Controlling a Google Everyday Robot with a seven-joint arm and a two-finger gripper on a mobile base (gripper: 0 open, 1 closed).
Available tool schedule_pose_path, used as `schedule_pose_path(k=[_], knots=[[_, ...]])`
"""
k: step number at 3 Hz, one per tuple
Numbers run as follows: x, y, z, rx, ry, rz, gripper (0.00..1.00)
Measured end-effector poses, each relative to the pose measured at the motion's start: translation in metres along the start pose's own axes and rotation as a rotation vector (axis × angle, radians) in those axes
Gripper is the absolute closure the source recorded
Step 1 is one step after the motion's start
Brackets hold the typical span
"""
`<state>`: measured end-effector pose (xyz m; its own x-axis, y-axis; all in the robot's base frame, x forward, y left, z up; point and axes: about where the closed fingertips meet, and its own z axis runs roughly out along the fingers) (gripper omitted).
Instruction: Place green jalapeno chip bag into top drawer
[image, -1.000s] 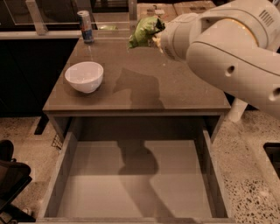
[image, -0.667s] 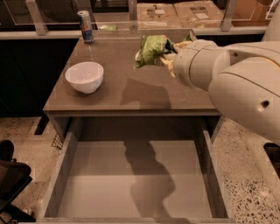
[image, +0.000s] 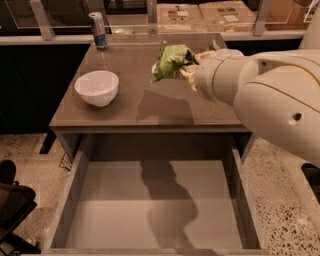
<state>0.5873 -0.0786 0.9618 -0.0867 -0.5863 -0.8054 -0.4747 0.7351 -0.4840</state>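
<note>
Fingers (image: 188, 75): clamped on the green jalapeno chip bag (image: 170, 59), which is held above the table (image: 165, 107).
Gripper (image: 192, 64): over the table's right half.
Top drawer (image: 70, 200): open, below the fingers and nearer the camera.
White bowl (image: 97, 87): left of the fingers.

green jalapeno chip bag (image: 170, 60): crinkled shiny foil, pinched in gripper (image: 192, 70) above table's back. Arm shell (image: 280, 90): smooth cream plastic. Tabletop (image: 125, 112) semi-gloss. top drawer (image: 150, 215) floor smooth, matt, perhaps laminate. Bowl (image: 97, 87) glossy white.
</note>
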Motion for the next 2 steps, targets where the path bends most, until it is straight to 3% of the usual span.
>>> schedule_pose_path(k=[1, 2], knots=[[0.002, 0.032, -0.010, -0.066, 0.020, -0.026, 1.00], [0.010, 0.062, -0.041, -0.147, 0.033, -0.063, 1.00]])
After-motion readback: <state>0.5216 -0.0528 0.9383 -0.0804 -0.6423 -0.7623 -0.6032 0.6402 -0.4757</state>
